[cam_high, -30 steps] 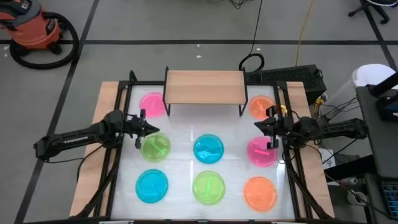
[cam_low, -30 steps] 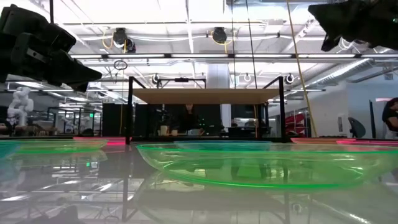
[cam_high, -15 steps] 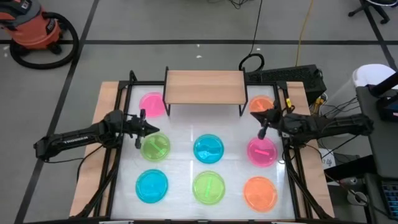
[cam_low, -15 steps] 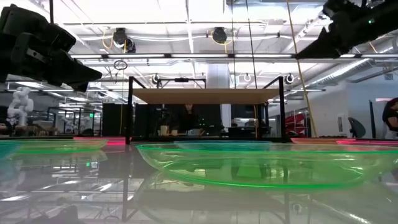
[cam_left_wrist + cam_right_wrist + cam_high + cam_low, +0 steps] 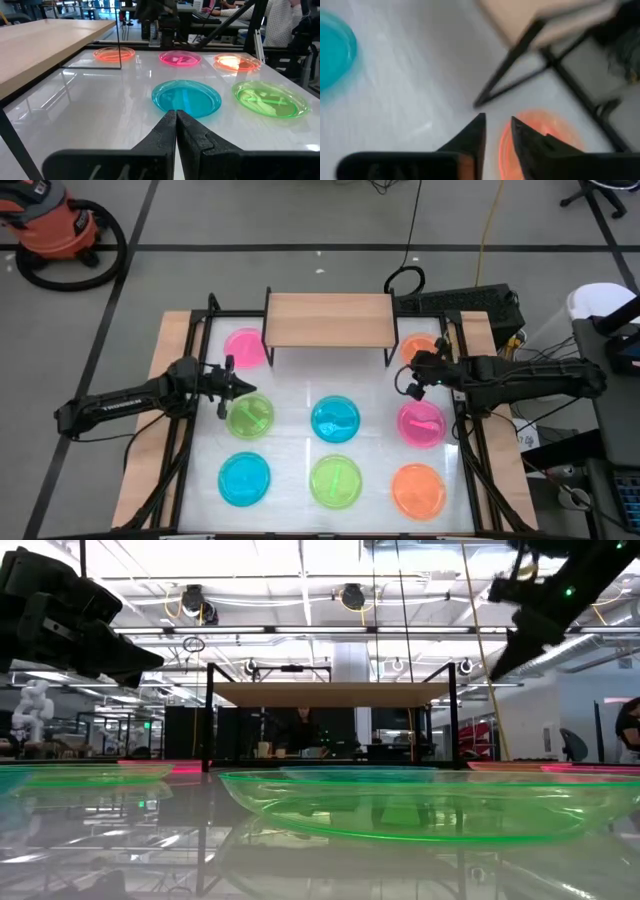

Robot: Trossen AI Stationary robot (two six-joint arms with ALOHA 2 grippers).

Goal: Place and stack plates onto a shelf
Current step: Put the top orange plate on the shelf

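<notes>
Eight plates lie flat on the white tabletop: pink [image 5: 243, 346] and orange [image 5: 421, 350] at the far end beside the shelf [image 5: 328, 320], green [image 5: 250, 417], blue [image 5: 335, 420] and pink [image 5: 422, 423] in the middle row, and blue [image 5: 244, 478], green [image 5: 337, 481] and orange [image 5: 418, 490] at the near edge. The light-wood shelf stands on black legs and its top is bare. My right gripper [image 5: 404, 386] hovers next to the far orange plate [image 5: 540, 140], tipped down, fingers slightly apart and empty. My left gripper [image 5: 229, 386] is shut and empty above the left green plate.
A black frame [image 5: 190, 420] runs along both sides of the table. The shelf's right legs [image 5: 510, 75] stand close in front of my right gripper. Bare white tabletop lies between the shelf and the middle row [image 5: 330, 375]. People sit beyond the table in the left wrist view [image 5: 280, 20].
My right gripper has moved from above the right pink plate toward the table's far end, to the far orange plate and the shelf's right legs. It has also tipped its fingers downward. No plate has moved.
</notes>
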